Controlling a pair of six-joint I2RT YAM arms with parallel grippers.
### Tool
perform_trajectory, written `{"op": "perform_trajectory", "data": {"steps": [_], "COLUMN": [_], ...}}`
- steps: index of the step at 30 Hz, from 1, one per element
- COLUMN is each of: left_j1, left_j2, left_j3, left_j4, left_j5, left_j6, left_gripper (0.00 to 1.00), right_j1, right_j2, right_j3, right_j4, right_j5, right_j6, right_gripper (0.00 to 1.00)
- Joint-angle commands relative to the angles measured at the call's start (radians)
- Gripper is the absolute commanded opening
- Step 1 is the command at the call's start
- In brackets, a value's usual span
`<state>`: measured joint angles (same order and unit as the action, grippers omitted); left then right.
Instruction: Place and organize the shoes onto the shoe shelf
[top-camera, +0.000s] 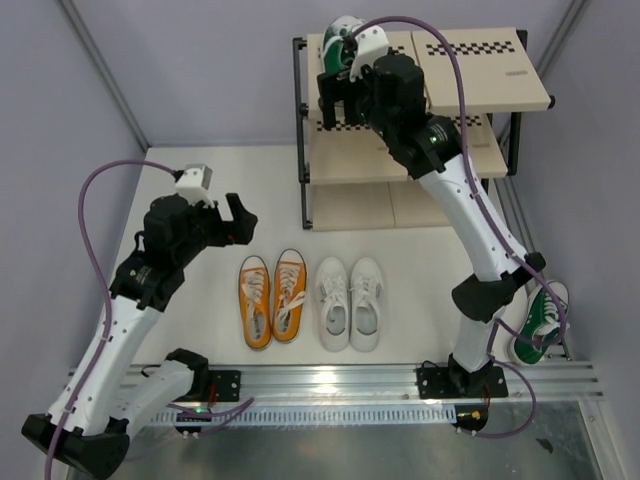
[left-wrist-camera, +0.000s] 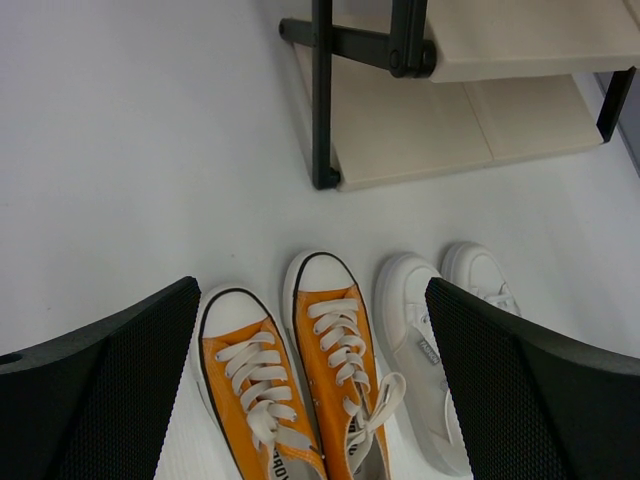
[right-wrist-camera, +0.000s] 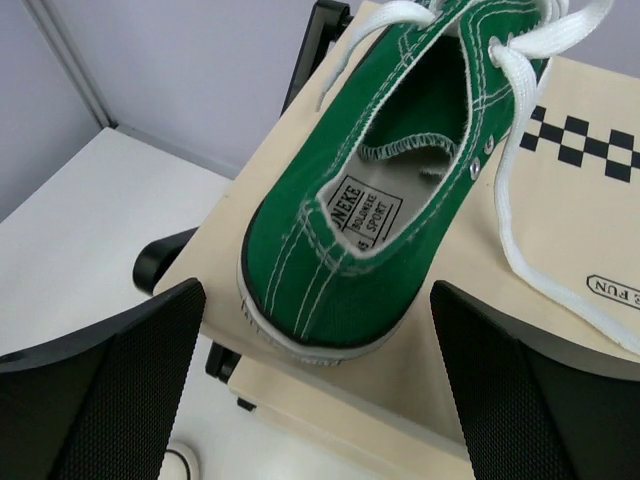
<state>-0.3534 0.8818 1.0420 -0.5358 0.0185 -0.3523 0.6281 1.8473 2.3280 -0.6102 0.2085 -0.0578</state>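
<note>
Apparently mid-placement: one green shoe (right-wrist-camera: 360, 200) sits at the left end of the shoe shelf's (right-wrist-camera: 560, 230) top board, likely leaving room for its mate. Right gripper (right-wrist-camera: 315, 330) jaws spread wide either side of the heel, not touching. Left gripper (left-wrist-camera: 310, 330) hovers over the orange pair (left-wrist-camera: 300, 370), wide open, empty.

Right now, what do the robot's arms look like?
The left arm and right arm have white tube parts with chunky black joints. A purple cable loops along each one. A small white camera box sits on each wrist. The fingers are black with a bumpy, net-like surface.
</note>
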Motion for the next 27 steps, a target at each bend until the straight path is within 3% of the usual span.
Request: {"op": "perform_trajectory", "data": {"steps": [1,5,8,11,14,17,18,19,24,26,27], "left_j1": [-0.002,-0.002,-0.002,-0.002,-0.002,-0.002,-0.002,-0.002,-0.002,-0.002,-0.002], "left_j2": [-0.001,0.009,0.011,0.009,0.002,-0.003,-0.003,-0.004,-0.007,-0.006,-0.004], "left_j3": [0.062,0.104,0.119,0.127,0.133,0.139,0.141,0.139,0.118,0.093,0.087], "left_j4": [0.030,0.004,0.000,-0.003,-0.012,-0.023,-0.026,-0.027,-0.030,-0.010,-0.003], "left_j5": [-0.011,-0.042,-0.029,-0.025,0.026,0.044,0.052,0.061,0.110,0.150,0.164], "left_j6": [0.024,0.016,0.009,-0.004,-0.010,-0.019,-0.023,-0.024,-0.033,-0.053,-0.059], "left_gripper": [0.99,0.99,0.99,0.99,0.99,0.99,0.99,0.99,0.99,0.99,0.99], "right_j1": [0.004,0.004,0.004,0.004,-0.005,-0.022,-0.031,-0.033,-0.074,-0.074,-0.074], "right_j2": [-0.046,-0.216,-0.426,-0.645,-0.785,-0.925,-0.985,-1.016,-1.174,-1.151,-1.136], "right_j3": [0.091,0.067,-0.079,-0.287,-0.481,-0.640,-0.726,-0.771,-1.023,-1.081,-1.135], "right_j4": [-0.169,-0.204,-0.207,-0.261,-0.440,-0.734,-0.889,-0.931,-0.921,-0.884,-0.788], "right_j5": [-0.035,-0.044,0.012,0.251,0.546,0.748,0.788,0.828,0.857,0.856,0.842], "right_j6": [0.024,0.136,0.231,0.367,0.527,0.852,1.038,1.096,1.228,1.179,1.135], "right_gripper": [0.99,1.00,0.99,1.00,0.99,1.00,1.00,0.99,0.99,0.99,1.00]}}
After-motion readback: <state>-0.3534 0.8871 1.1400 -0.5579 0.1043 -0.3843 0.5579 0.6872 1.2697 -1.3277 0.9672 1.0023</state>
